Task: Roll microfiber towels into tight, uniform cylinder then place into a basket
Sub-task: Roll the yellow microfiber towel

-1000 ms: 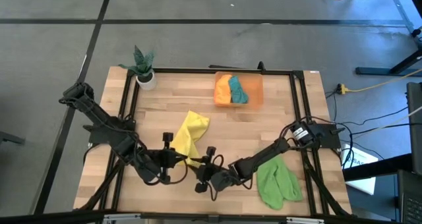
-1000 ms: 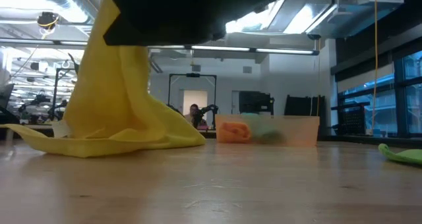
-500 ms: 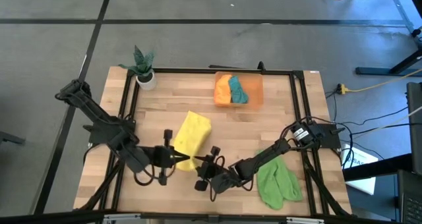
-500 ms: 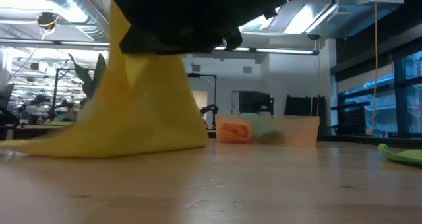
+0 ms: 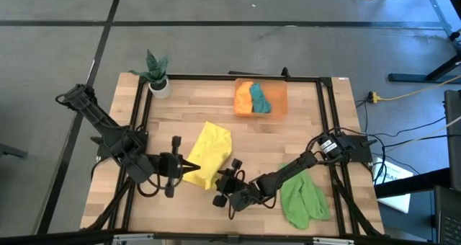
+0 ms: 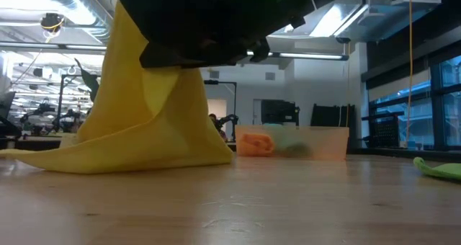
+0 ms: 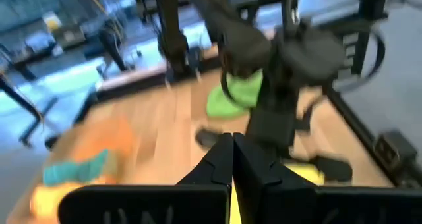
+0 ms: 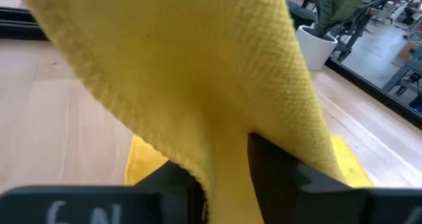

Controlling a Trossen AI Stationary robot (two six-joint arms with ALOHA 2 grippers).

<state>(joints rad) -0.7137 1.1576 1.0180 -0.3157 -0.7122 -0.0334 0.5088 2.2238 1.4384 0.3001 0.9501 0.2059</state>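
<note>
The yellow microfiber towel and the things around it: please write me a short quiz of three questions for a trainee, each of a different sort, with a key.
1. True or false: the translucent orange plastic basket already holds an orange towel and a teal towel.
2. Which gripper has the yellow microfiber towel between its fingers? A) left gripper only B) right gripper only C) both
3. Fill in: the light green microfiber towel lies on the wooden table beside the ____ arm.

Key: 1 true. 2 C: the left grips the towel and the right is closing on it, and the low view shows part of it lifted off the table. 3 right.
</note>
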